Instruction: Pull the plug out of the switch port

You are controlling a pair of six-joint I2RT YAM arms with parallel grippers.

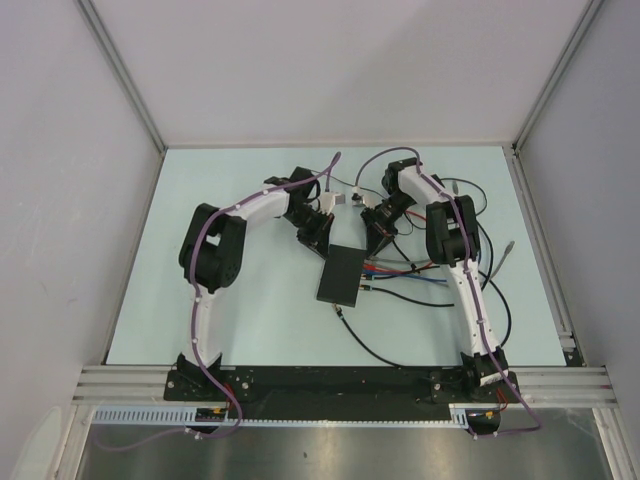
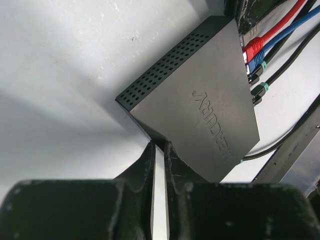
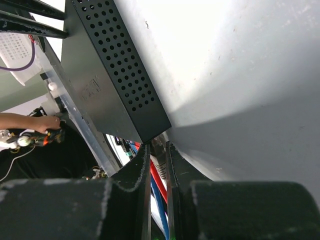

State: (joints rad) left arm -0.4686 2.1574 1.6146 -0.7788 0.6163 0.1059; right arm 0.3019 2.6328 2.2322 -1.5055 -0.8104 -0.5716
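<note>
The pale surface point(image 1: 230, 300) is carrying a flat matte-black rectangular switch box point(image 1: 342, 273), which is lying between the two end effectors. The left end effector point(image 2: 159, 155) is sitting right at one corner of the box, clenched to a thin slit and grasping nothing. The right end effector point(image 3: 158, 148) is grasping a small grey plug point(image 3: 159, 160) between its fingertips at the box's long edge, beside a red cable point(image 2: 272, 27) and a blue cable point(image 2: 287, 32). The switch port is sitting hidden just beyond those fingertips.
</note>
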